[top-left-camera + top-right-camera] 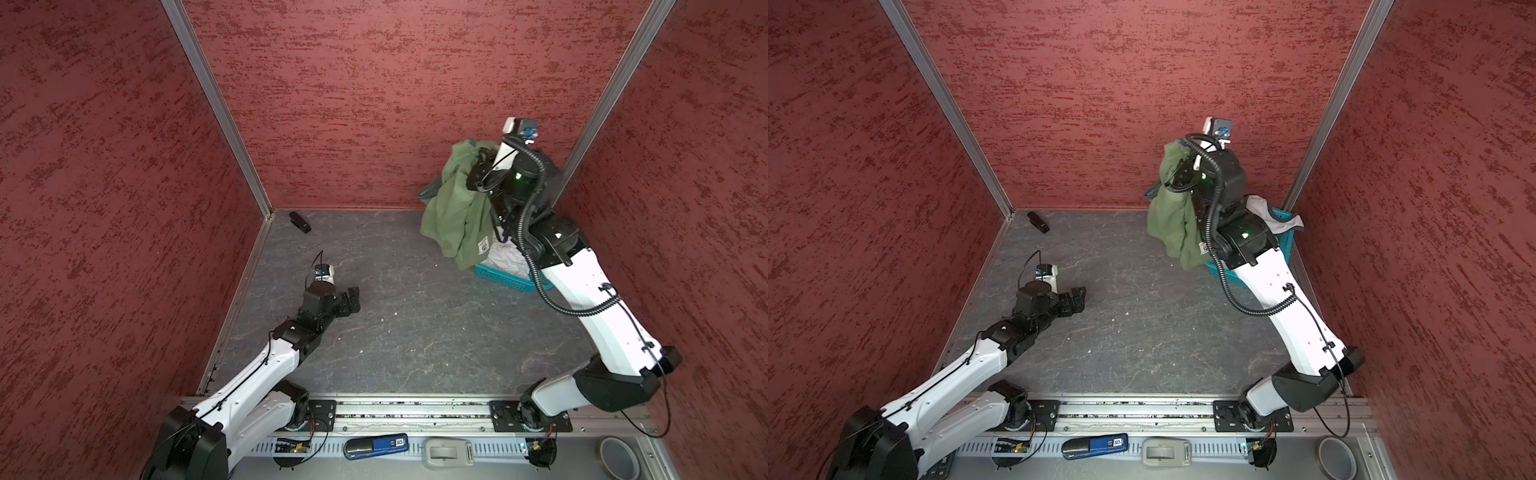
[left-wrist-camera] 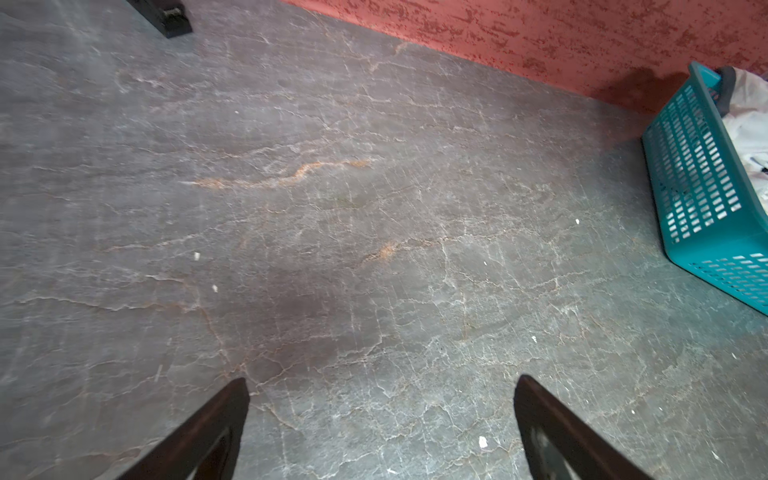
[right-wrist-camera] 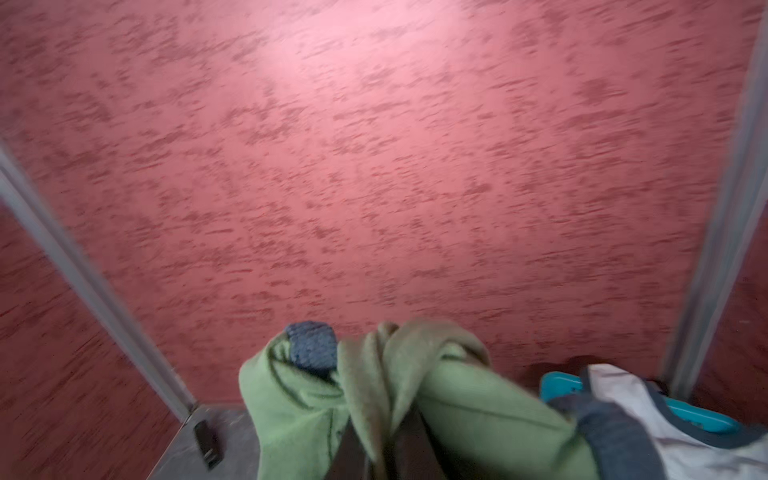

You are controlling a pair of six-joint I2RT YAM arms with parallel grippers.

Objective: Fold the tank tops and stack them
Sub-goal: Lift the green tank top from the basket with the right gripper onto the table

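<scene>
Olive green tank top (image 1: 453, 208) hangs crumpled, grey trim showing, pinched in the right tool (image 3: 386, 432); left tool (image 2: 381, 380) gapes empty.

Seeing a grey, veined bench (image 1: 415, 340). Carrying, in the far right corner, a turquoise mesh basket (image 1: 505, 282); near the far left corner, a small black object (image 1: 300, 222); around the middle, some tiny white crumbs (image 2: 196, 255).

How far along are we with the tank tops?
Done: nothing; no top is folded or stacked. In hand: the right gripper is shut on the green tank top, hanging bunched by the basket. The left gripper is open over the table. Left: the white tank top lies in the basket; both need spreading, folding, stacking.
</scene>
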